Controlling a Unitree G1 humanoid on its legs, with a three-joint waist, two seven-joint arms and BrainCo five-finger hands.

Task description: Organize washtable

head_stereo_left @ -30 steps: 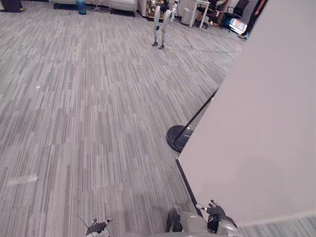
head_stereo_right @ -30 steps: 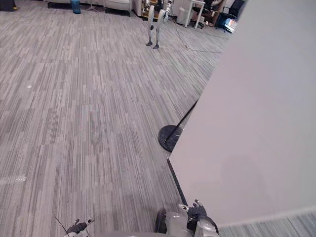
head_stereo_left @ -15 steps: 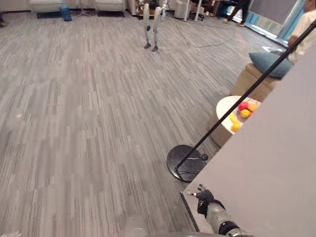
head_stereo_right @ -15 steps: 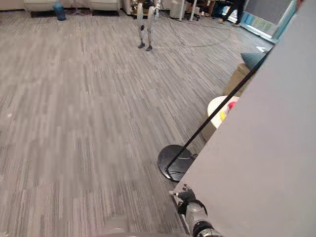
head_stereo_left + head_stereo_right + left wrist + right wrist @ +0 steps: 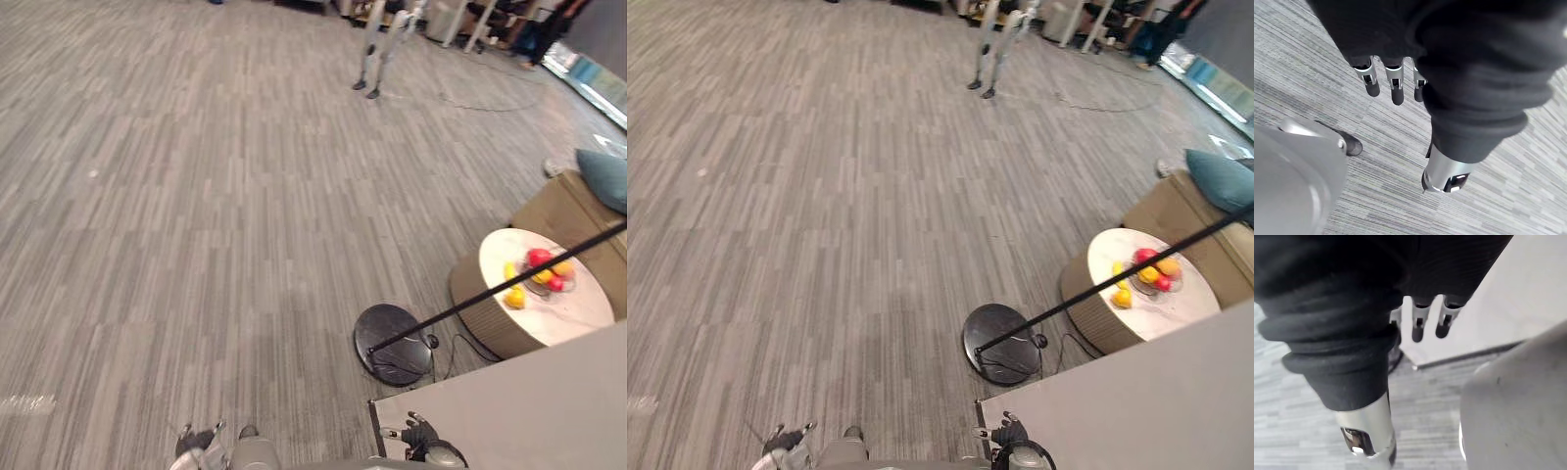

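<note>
Mostly carpet (image 5: 196,196): grey, short-striped planks. Left hand (image 5: 196,446) hangs low at 7 o'clock, its fingers (image 5: 1396,85) straight and loose over the carpet, nothing in them. Right hand (image 5: 421,438) is at 5 o'clock beside the corner of a pale, smooth, flat panel (image 5: 519,411); its fingers (image 5: 1418,327) are slack and empty too. Cannot tell if the panel belongs to the washtable. A black round base (image 5: 392,343) lies just beyond the panel, and its thin pole (image 5: 509,284) slants toward 2 o'clock. At 3 o'clock a round white table (image 5: 578,313) holds red and yellow fruit (image 5: 539,269). Behind it are a tan seat (image 5: 573,211) and a teal cushion (image 5: 602,176).
</note>
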